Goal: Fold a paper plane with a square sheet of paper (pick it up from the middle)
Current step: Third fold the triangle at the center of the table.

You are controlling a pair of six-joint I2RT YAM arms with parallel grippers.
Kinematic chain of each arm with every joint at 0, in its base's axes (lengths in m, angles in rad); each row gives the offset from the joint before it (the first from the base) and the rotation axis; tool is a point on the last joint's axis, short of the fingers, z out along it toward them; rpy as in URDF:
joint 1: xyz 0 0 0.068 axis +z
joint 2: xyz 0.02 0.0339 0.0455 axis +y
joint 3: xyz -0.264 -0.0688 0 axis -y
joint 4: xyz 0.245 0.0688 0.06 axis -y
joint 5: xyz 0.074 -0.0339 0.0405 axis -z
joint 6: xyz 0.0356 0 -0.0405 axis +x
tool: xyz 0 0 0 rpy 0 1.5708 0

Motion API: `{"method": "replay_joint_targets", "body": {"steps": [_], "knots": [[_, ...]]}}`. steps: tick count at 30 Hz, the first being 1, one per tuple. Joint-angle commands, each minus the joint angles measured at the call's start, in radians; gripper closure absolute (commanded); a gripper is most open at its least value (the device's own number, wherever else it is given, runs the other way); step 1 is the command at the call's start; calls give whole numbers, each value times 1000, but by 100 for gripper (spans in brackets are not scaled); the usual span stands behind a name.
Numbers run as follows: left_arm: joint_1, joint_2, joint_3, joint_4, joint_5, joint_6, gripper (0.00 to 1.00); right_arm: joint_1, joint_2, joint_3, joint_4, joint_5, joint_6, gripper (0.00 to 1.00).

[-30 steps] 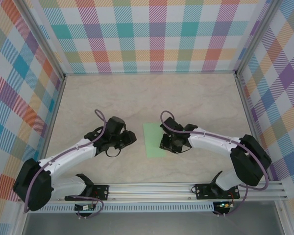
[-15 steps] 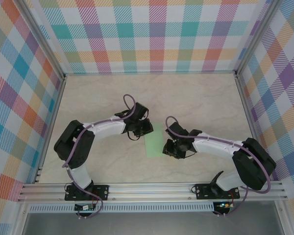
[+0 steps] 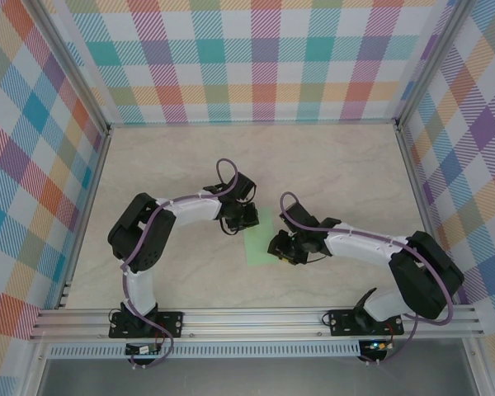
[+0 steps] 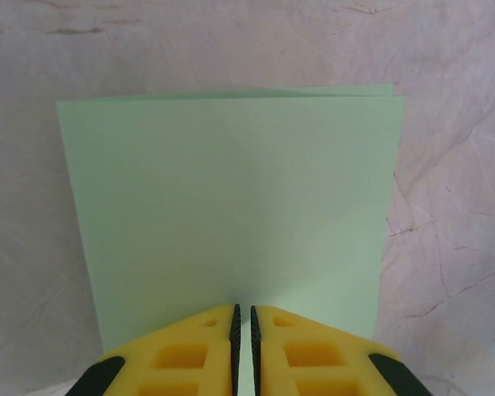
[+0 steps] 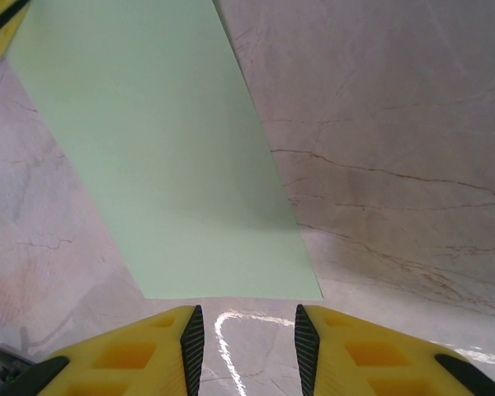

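One square sheet of paper [image 3: 260, 241], folded double, flat at centre of table [image 3: 338, 173]; left gripper [image 4: 243, 330] jaws together on far end, likely pinning it; right gripper [image 5: 243, 330] jaws apart off near edge, poised to crease.

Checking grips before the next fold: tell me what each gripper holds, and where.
Right gripper: jaws open just short of the folded green paper, holding nothing. Left gripper: jaws almost shut over the paper's surface; a pinch cannot be told.

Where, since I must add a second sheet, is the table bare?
Bare: table between paper and back wall, also the far right corner. Crowded: the middle, left gripper and right gripper flanking the paper.
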Motion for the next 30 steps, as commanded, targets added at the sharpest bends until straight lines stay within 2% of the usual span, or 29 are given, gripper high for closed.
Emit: {"method": "replay_joint_targets", "body": {"steps": [1,22,30], "knots": [[7,11,15,-34,-12,26,86,-4,16,-23,10,-20,16,63],[9,11,-72,14,14,16,88,-4,113,-36,146,-61,19,64],[9,9,-87,24,24,18,88,-4,92,-25,193,-72,23,64]]}}
